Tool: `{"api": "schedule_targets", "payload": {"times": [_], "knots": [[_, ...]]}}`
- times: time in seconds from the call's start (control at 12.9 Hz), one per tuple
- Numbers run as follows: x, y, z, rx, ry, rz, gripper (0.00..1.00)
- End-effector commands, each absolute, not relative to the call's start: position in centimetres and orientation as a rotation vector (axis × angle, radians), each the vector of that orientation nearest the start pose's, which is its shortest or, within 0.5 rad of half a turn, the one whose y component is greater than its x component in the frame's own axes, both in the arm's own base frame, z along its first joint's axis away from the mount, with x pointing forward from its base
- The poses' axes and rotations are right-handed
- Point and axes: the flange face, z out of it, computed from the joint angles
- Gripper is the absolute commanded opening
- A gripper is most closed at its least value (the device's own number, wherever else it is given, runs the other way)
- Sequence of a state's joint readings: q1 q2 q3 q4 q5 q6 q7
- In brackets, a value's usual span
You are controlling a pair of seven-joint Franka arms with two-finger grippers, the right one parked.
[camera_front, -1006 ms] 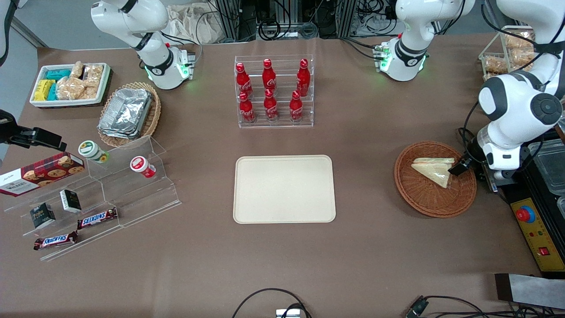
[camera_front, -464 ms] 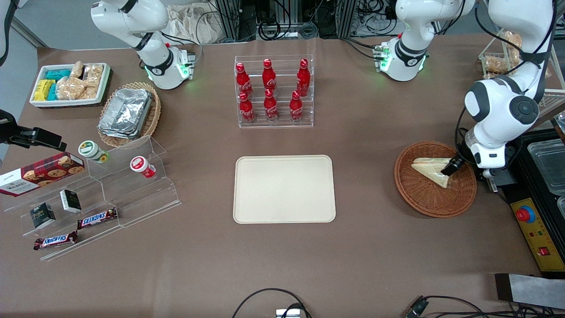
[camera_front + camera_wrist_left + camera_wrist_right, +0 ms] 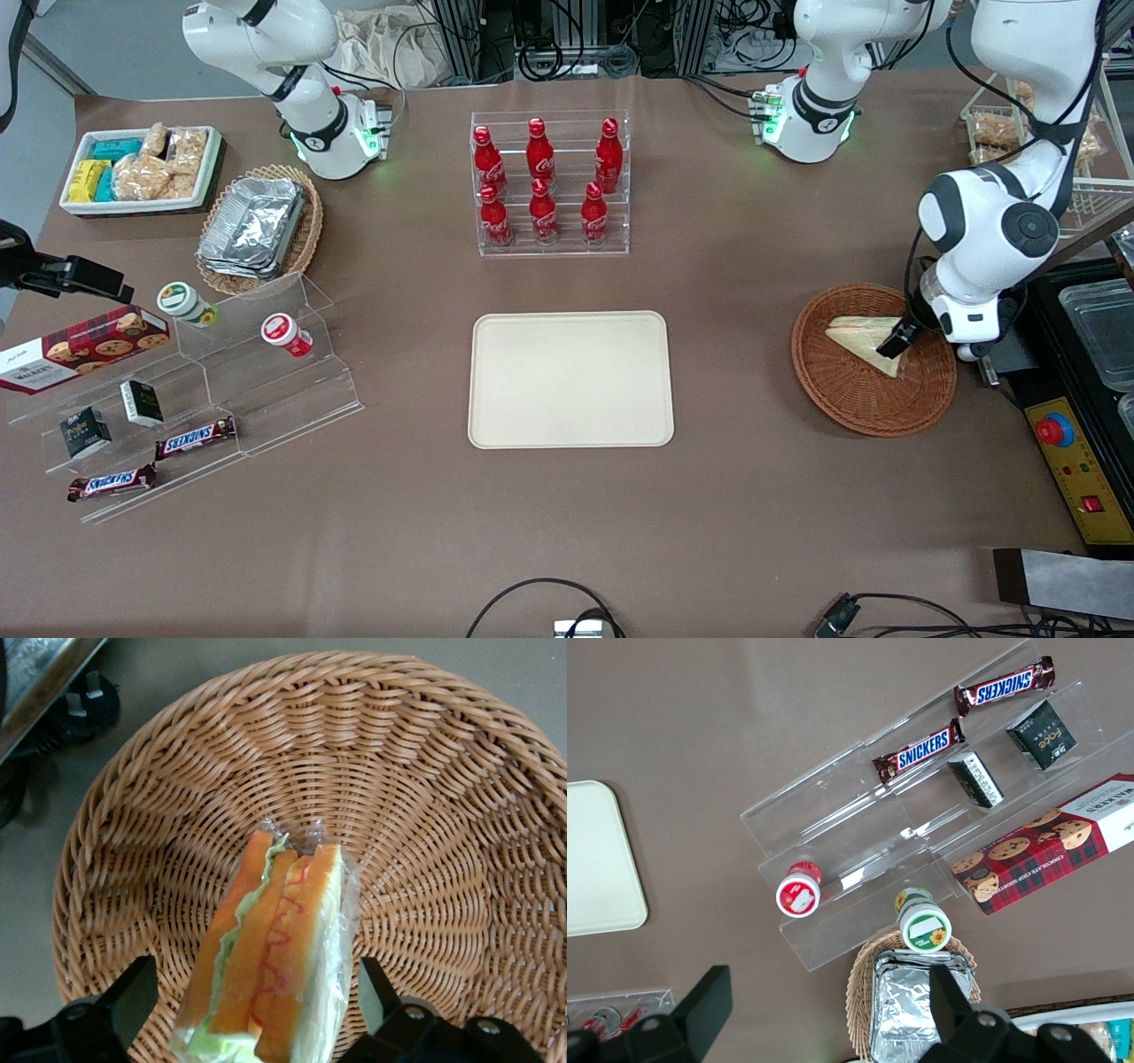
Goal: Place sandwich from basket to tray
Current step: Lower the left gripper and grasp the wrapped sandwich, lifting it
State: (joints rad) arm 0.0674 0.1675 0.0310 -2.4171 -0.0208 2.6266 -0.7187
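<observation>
The sandwich (image 3: 864, 337) lies in the round reddish-brown wicker basket (image 3: 850, 399) toward the working arm's end of the table. In the left wrist view its orange and green cut edge (image 3: 275, 948) faces the camera, over the basket's weave (image 3: 425, 815). My left gripper (image 3: 899, 341) is low over the basket, open, with one finger on each side of the sandwich's wide end (image 3: 257, 1010). One finger stands almost against the wrap; the other has a small gap. The cream tray (image 3: 571, 379) lies bare mid-table.
A clear rack of red cola bottles (image 3: 549, 182) stands farther from the front camera than the tray. A black unit with a yellow button panel (image 3: 1076, 461) sits beside the basket. Toward the parked arm's end are snack shelves (image 3: 195, 399), a foil-container basket (image 3: 257, 226) and a white bin (image 3: 142, 168).
The left arm has moved down over the basket, and the gripper has come lower over the sandwich's wide end. The sandwich has not moved.
</observation>
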Motion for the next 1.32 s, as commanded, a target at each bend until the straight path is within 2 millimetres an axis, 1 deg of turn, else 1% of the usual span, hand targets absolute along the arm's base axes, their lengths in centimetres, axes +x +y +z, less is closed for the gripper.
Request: {"api": "schedule_targets", "payload": {"times": [0.0,0.15,0.23,0.31,0.39,0.54,0.7,0.85,0.93,1.08,1.16,1.24], "knots": [[49.6,4.5,24.2,-2.884,-1.295,-0.084,0.68],[49.6,4.4,24.2,-2.889,-1.28,-0.08,0.06],[49.6,4.3,24.2,-2.891,-1.273,-0.077,0.02],[49.7,4.3,24.6,-2.898,-1.26,-0.082,0.02],[49.7,4.2,25.3,-2.903,-1.246,-0.072,0.02],[49.7,4.0,27.2,-2.912,-1.197,-0.055,0.02],[50.3,2.4,29.1,-2.923,-1.081,-0.051,0.02],[51.2,0.9,31.7,-2.911,-0.956,-0.028,0.02],[51.6,0.1,33.0,-2.897,-0.893,-0.007,0.02],[52.9,-3.3,35.9,-2.872,-0.739,0.029,0.02],[53.1,-5.2,36.9,-2.871,-0.672,0.03,0.02],[53.1,-6.9,37.5,-2.881,-0.621,0.023,0.02]]}}
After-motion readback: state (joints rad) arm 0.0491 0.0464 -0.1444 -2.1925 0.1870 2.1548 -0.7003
